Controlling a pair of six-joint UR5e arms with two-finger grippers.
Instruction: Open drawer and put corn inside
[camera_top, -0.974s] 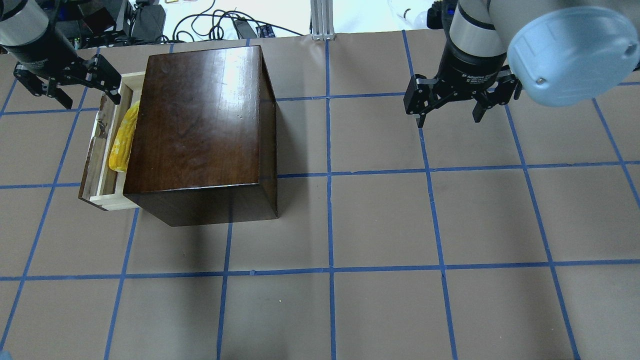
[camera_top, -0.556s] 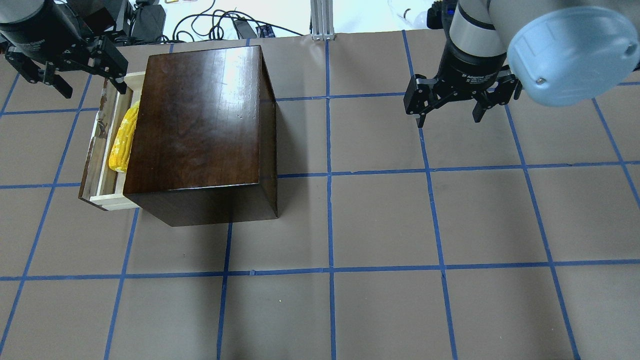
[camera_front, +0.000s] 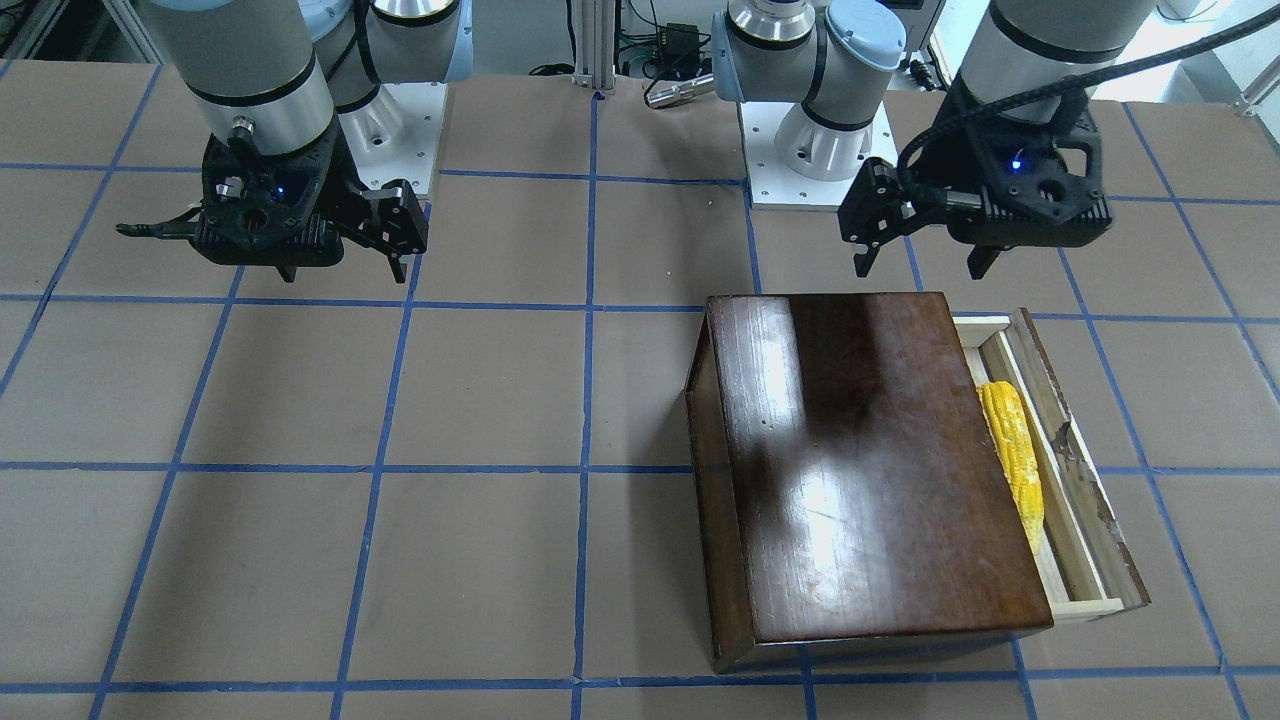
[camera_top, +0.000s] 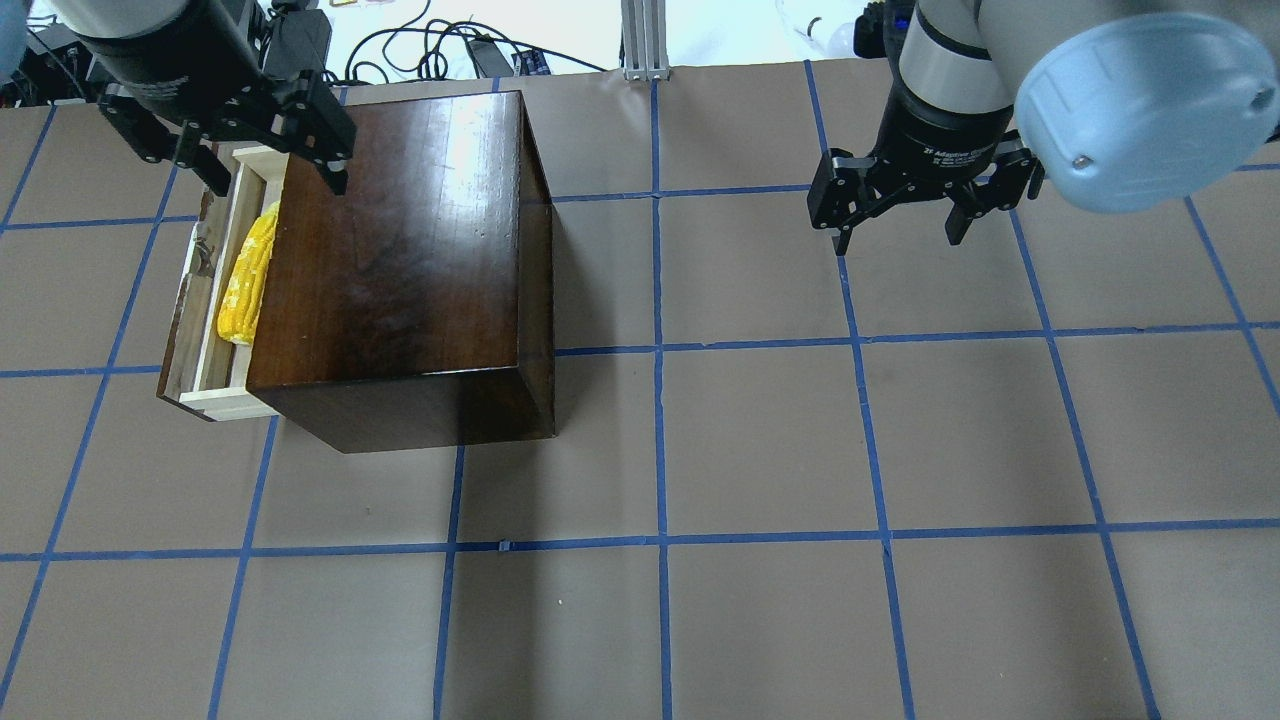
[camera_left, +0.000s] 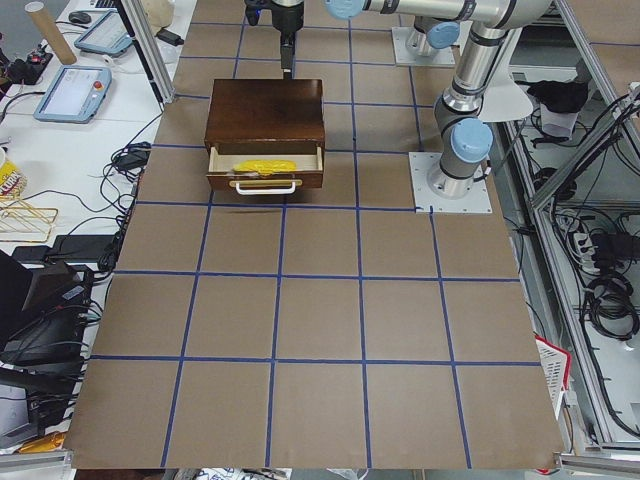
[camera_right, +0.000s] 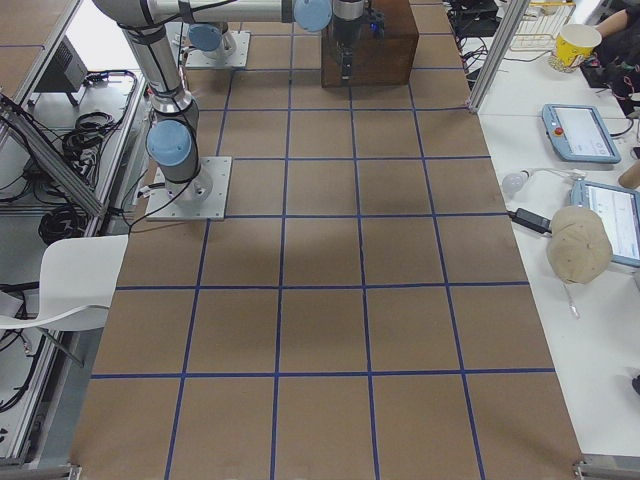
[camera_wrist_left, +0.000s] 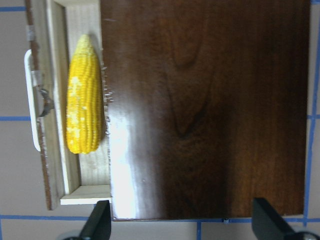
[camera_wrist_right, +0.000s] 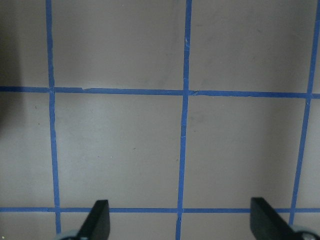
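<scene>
Corn (camera_top: 246, 285) is lying lengthwise inside the open drawer (camera_top: 180, 325), its tapered tip pointing toward the far side. The drawer is jutting partway out of the left side of a glossy dark-brown wooden box (camera_top: 400, 240) on the far left of the table (camera_top: 760, 440). The robot's left gripper (camera_top: 278, 188) is hovering over the near end of the box, fingers spread wide and holding nothing. The right gripper (camera_top: 897, 243) is hanging over bare brown paper at far right, well apart from the box, fingers likewise apart and empty. A white handle (camera_wrist_left: 31, 100) is showing on the drawer's chipped front panel.
</scene>
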